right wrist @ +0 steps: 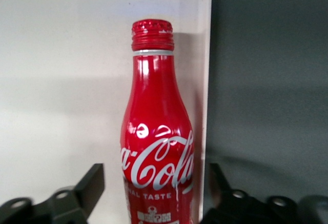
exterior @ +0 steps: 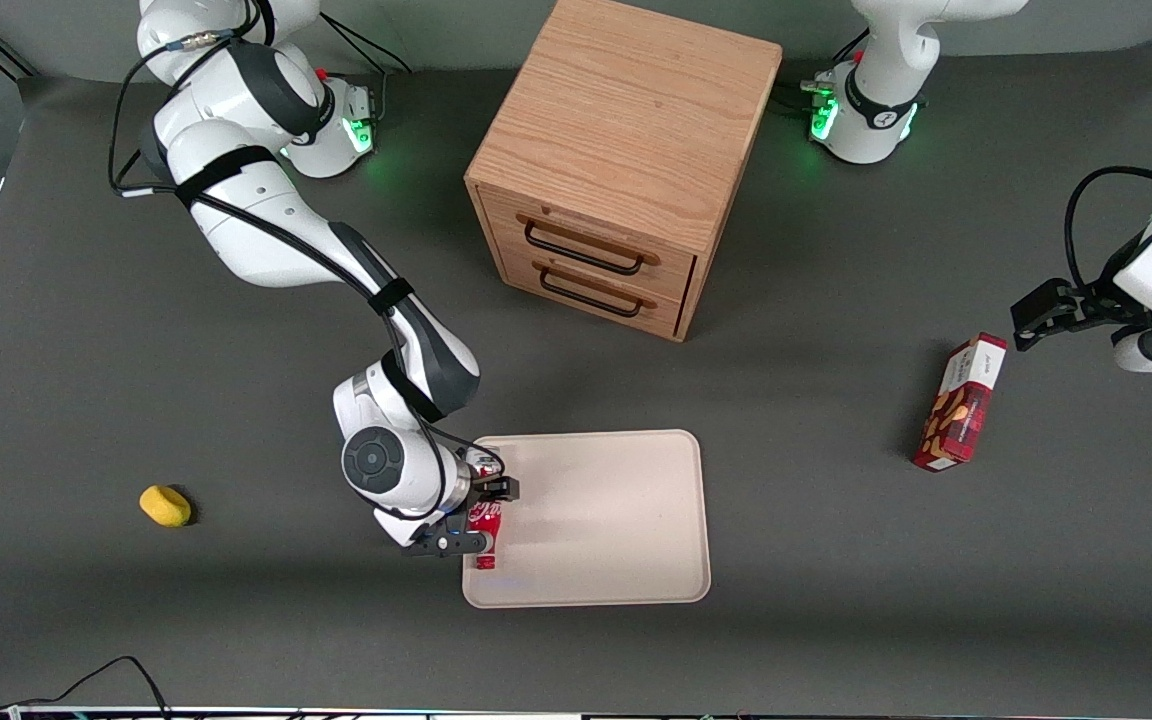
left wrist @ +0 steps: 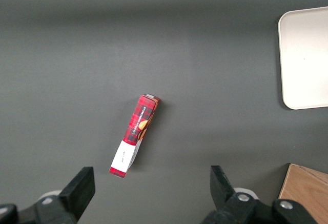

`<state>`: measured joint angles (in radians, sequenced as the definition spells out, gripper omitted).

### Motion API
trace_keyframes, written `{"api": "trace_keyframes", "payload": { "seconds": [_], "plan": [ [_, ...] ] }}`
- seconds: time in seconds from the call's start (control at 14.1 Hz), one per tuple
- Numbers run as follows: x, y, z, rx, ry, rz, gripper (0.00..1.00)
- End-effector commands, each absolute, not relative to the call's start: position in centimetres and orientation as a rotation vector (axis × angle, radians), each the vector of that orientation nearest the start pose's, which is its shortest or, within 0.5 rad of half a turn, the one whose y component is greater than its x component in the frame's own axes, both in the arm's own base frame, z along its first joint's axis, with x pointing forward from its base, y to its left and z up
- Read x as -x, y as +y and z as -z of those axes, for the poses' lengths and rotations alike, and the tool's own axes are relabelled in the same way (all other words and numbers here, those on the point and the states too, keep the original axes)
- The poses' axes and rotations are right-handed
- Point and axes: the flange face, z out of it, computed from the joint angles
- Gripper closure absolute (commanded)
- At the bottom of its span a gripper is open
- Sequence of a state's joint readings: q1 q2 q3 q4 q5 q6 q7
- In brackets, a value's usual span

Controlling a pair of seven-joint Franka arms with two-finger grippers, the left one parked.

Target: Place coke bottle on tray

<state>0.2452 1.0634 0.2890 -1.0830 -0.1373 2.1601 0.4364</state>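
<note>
**One bottle down at the tray's edge**

Lying flat just inside the rim of the tray [exterior: 616,520] at the working arm's end: coke bottle [right wrist: 156,142], white "Coca-Cola" script and "TASTE" readable, red cap pointing away from the gripper [right wrist: 154,193]. Fingers [right wrist: 89,185] spread either side of the body, not touching it. Toward the parked arm's end, red snack box [exterior: 961,403], print too small to read.

Tool [exterior: 481,518] over tray [exterior: 616,520] edge nearest working arm, around coke bottle [exterior: 484,528]
</note>
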Motion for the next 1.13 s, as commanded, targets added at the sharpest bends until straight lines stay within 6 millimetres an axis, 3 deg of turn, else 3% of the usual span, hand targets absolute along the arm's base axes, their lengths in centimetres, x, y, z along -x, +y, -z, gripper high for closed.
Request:
{"api": "trace_keyframes", "payload": {
  "seconds": [0.0, 0.21, 0.35, 0.64, 0.92, 1.06],
  "plan": [
    [-70.8, 33.2, -18.7, 2.99, -0.04, -0.003, 0.0],
    [-71.0, 33.2, -20.1, 2.989, -0.044, 0.016, 0.0],
    [-71.5, 32.4, -24.0, 2.984, -0.033, 0.058, 0.0],
    [-70.2, 29.2, -33.6, 3.025, -0.028, 0.05, 0.0],
    [-65.3, 23.3, -42.2, 3.098, -0.002, 0.099, 0.0],
    [-62.3, 20.2, -45.5, 3.132, 0.043, 0.133, 0.0]
  ]
}}
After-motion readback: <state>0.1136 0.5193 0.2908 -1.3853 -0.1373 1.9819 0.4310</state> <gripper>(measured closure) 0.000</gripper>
